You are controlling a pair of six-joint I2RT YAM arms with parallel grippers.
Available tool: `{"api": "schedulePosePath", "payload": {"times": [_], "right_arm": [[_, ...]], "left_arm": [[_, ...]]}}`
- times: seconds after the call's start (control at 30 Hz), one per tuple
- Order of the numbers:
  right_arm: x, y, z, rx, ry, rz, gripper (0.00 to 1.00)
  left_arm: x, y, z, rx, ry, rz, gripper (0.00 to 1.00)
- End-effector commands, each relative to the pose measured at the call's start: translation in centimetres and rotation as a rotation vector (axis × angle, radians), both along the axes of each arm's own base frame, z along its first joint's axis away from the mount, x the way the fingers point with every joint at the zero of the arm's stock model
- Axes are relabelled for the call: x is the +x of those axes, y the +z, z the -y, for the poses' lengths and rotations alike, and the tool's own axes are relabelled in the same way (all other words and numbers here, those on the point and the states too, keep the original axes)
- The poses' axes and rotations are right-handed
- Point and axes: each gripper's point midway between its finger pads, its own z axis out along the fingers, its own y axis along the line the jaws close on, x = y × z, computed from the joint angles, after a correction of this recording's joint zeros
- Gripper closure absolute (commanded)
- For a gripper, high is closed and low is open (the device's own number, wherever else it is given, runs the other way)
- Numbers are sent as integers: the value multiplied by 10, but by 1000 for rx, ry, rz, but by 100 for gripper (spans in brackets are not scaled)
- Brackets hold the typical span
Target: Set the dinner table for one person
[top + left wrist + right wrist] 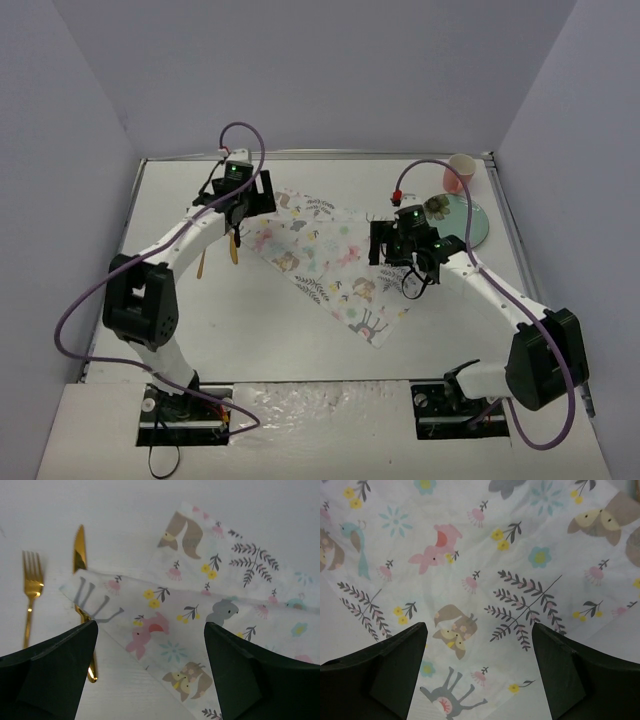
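1. The left pincer (150, 625) is held wide open, empty, above a corner of the floral placemat (330, 255).
2. The right pincer (479, 626) is also spread open over the placemat, with nothing gripped.
3. The white table (260, 320) is seen beneath everything.
4. A gold knife (80, 550) is partly covered by the placemat, with a gold fork (31, 590) laid beside it.

Floral placemat (330, 262), fork (31, 587), knife (80, 545), perhaps plate (479, 224)

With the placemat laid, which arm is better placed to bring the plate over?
Right. The right arm, jaws open, hangs over the placemat's right end, close to the pale plate; the left arm sits opposite, by the gold fork and knife.
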Motion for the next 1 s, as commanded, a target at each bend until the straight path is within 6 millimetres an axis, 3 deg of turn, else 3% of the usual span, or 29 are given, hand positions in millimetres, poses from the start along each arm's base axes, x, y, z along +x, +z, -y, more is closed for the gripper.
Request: {"api": "schedulePosePath", "payload": {"times": [0.0, 0.17, 0.27, 0.4, 0.53, 0.6, 0.67, 0.77, 0.83, 0.97], "right_arm": [[1, -22, -16, 101, -12, -16, 18], [-17, -54, -15, 137, -47, -79, 18], [-21, -59, -17, 156, -48, -80, 18], [-33, -66, -31, 139, 1, -84, 18], [-36, -67, -47, 100, 41, -70, 18], [-39, -67, -58, 86, 77, -67, 18], [-35, -63, -63, 69, 88, -43, 18], [-34, -63, -66, 68, 103, -38, 18], [-34, -62, -68, 72, 112, -35, 18], [-35, -57, -71, 79, 126, -19, 18]], "left_arm": [[-4, -33, 44, -96, -44, -79, 16], [-17, -71, 53, -104, -7, -163, 17], [-19, -69, 51, -94, 2, -137, 17], [14, -23, 49, -26, -26, -12, 17], [52, -4, 60, 61, -109, 45, 17], [73, -3, 68, 96, -136, 55, 17], [89, -24, 72, 157, -175, 23, 18], [107, -31, 80, 183, -204, 9, 26], [112, -34, 81, 190, -202, 0, 34], [115, -53, 78, 198, -185, -39, 35]]}}
